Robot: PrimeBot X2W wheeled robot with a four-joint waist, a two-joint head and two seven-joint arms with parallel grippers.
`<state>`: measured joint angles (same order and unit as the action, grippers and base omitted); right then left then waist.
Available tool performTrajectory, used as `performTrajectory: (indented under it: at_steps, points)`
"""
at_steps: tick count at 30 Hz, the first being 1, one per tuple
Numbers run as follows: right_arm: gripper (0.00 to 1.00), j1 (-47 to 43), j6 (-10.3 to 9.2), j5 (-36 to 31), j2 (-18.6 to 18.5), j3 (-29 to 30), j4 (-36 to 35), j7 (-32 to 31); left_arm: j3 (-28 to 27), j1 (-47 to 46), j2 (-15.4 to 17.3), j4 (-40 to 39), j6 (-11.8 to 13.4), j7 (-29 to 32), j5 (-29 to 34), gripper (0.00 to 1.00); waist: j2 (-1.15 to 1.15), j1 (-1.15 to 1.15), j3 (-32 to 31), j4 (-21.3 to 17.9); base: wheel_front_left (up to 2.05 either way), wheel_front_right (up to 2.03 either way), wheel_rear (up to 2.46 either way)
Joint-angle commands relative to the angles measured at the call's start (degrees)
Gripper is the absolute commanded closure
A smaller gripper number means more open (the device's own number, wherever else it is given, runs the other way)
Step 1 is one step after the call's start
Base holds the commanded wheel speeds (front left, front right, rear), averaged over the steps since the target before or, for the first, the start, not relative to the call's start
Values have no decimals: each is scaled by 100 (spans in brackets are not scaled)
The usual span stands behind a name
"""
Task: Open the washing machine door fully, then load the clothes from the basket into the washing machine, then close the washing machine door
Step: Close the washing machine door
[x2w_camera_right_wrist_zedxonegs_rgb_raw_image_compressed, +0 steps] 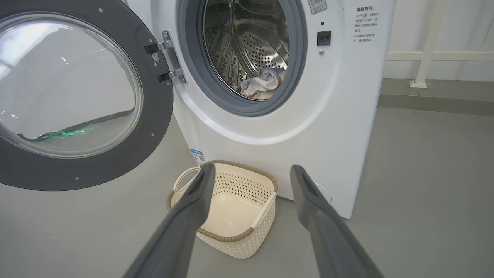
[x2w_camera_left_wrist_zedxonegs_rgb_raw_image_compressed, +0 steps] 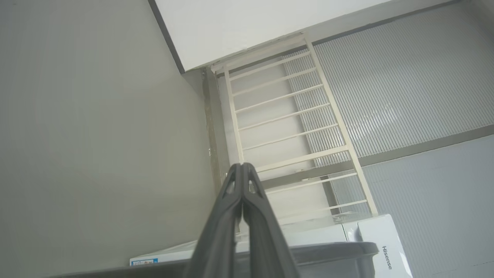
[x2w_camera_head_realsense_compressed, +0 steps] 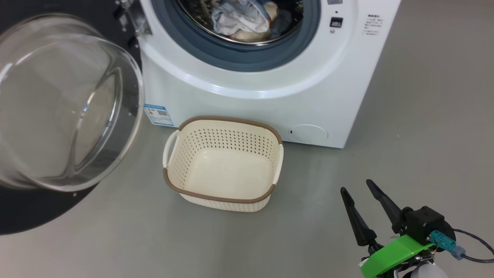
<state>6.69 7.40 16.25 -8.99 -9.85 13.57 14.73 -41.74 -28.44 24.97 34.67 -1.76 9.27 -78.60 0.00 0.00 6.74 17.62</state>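
Note:
The white washing machine [x2w_camera_head_realsense_compressed: 254, 104] [x2w_camera_right_wrist_zedxonegs_rgb_raw_image_compressed: 308, 127] stands with its round door [x2w_camera_head_realsense_compressed: 65, 104] [x2w_camera_right_wrist_zedxonegs_rgb_raw_image_compressed: 73, 92] swung wide open to the left. The clothes [x2w_camera_head_realsense_compressed: 243, 21] [x2w_camera_right_wrist_zedxonegs_rgb_raw_image_compressed: 262, 83], pale blue and cream, lie inside the steel drum. On the floor in front sits the cream basket [x2w_camera_head_realsense_compressed: 224, 162] [x2w_camera_right_wrist_zedxonegs_rgb_raw_image_compressed: 227, 208], with nothing in it. My right gripper [x2w_camera_head_realsense_compressed: 357, 187] [x2w_camera_right_wrist_zedxonegs_rgb_raw_image_compressed: 251, 173] is open and holds nothing, low at the right, back from the basket. My left gripper [x2w_camera_left_wrist_zedxonegs_rgb_raw_image_compressed: 242, 166] is shut with nothing in it, pointing level past the machine's left side toward a wall.
Grey floor [x2w_camera_head_realsense_compressed: 424, 116] spreads to the right of the machine. Behind it a cream rail frame [x2w_camera_left_wrist_zedxonegs_rgb_raw_image_compressed: 285, 116] stands against a ribbed grey wall [x2w_camera_left_wrist_zedxonegs_rgb_raw_image_compressed: 405, 85]. The open door's glass bowl bulges out over the floor at the left.

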Motion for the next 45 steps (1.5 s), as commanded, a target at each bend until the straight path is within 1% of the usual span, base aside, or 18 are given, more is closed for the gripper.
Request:
performTrajectory:
  at_steps: [1, 5, 10, 16, 22, 26, 34, 35, 42, 45]
  points:
    - [0, 141, 9, 18, -41, -127, -154, 27, -110, -163, 386, -87, -16, 129, -95, 100, 0, 0, 77, -80, 0, 0, 0]
    - [0, 141, 9, 18, -105, -133, -184, 27, -180, -173, 346, 45, -53, 427, -340, 100, 0, 0, 136, -140, 0, 0, 0]
    - [0, 150, 9, 17, -150, -138, -215, 22, -233, -70, 313, 135, -80, 687, -495, 100, 0, 0, 177, -178, 0, 0, 0]
    - [0, 143, 9, -2, -149, -144, -229, -15, -215, -17, 205, 79, -132, 946, -632, 100, 0, 0, 177, -166, 0, 0, 0]
    - [0, 141, 9, -3, -162, -138, -279, -53, -70, 35, 95, -76, -95, 1242, -673, 100, 0, 0, 226, -135, 0, 0, 0]
    - [0, 132, 9, -3, -153, -121, -294, -67, 24, 100, 25, -223, -63, 1500, -730, 100, 0, 0, 246, -114, 0, 0, 0]
    - [0, 123, 9, 34, -108, -28, -279, -63, 178, 368, -112, -627, 18, 2209, -954, 100, 0, 0, 250, -50, 0, 0, 0]
    - [0, 123, 9, 34, -108, -28, -279, -63, 178, 368, -112, -627, 18, 2209, -954, 100, 0, 0, 250, -50, 0, 0, 0]
    - [0, 129, 9, 32, -75, 10, -248, -45, 263, 554, -291, -1051, 141, 2828, -1268, 100, 0, 0, 192, -9, 0, 0, 0]
    - [0, 115, 9, 33, -47, -2, -223, -37, 326, 677, -343, -1259, 260, 3155, -1404, 100, 0, 0, 173, 3, 0, 0, 0]
